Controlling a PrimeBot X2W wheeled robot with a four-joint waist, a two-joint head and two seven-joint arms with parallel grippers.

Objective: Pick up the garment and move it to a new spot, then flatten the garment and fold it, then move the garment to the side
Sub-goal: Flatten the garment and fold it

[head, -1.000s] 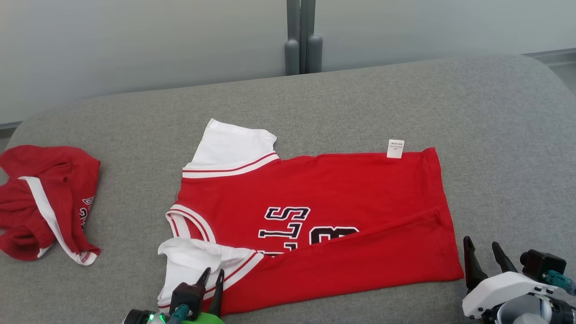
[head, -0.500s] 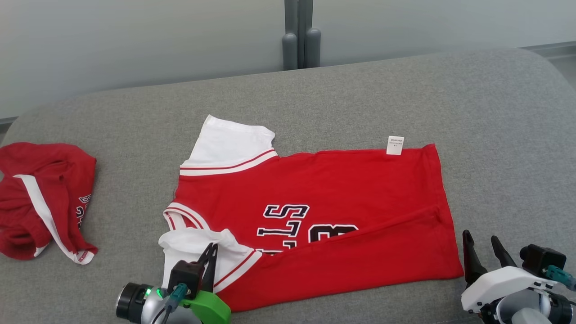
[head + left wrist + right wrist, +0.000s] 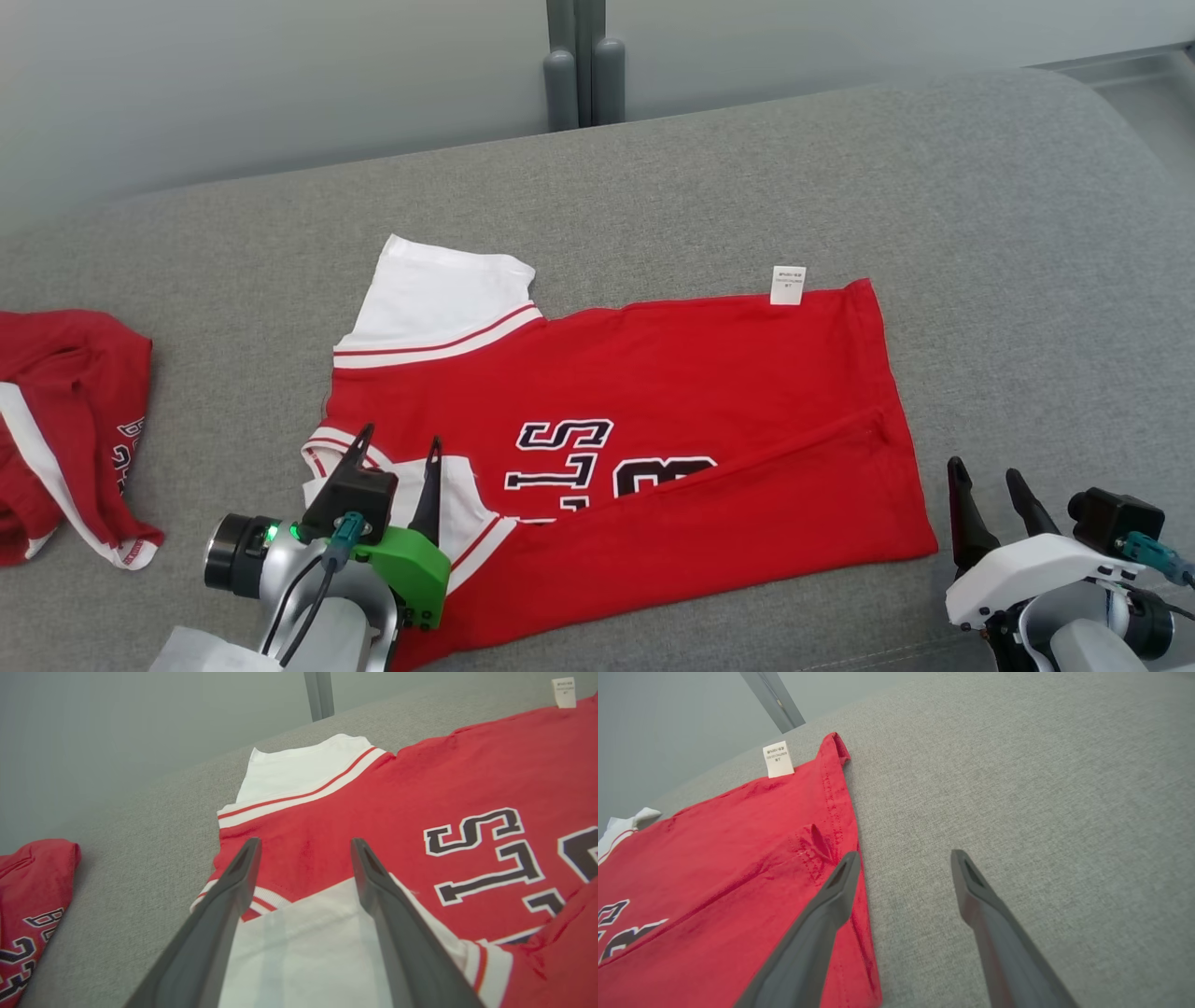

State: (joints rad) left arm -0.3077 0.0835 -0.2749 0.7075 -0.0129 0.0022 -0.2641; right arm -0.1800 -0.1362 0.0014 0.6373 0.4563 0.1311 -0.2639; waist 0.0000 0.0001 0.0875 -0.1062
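Red-and-white shirt [image 3: 700,373] on a grey upholstered surface [image 3: 1027,280], seen from my head camera. Nearest me, my left jaws stand open and empty just above the shirt's near white sleeve [image 3: 299,952], which lies turned in over the red body. At my lower right, the right jaws are also spread wide with nothing in them, poised over bare grey just beside the near corner of the hem.

The shirt lies flat in the middle of the surface, its near long edge already doubled up across the black lettering [image 3: 560,457]. Farther back, the other sleeve [image 3: 439,294] lies spread out and a small white tag [image 3: 788,285] pokes out from the far edge. A second red garment [image 3: 65,420] sits crumpled well off to my left.

Folding looks to be under way. The next move, I judge, calls for pinching the far sleeve and far edge and bringing them toward me without dragging the near fold open.
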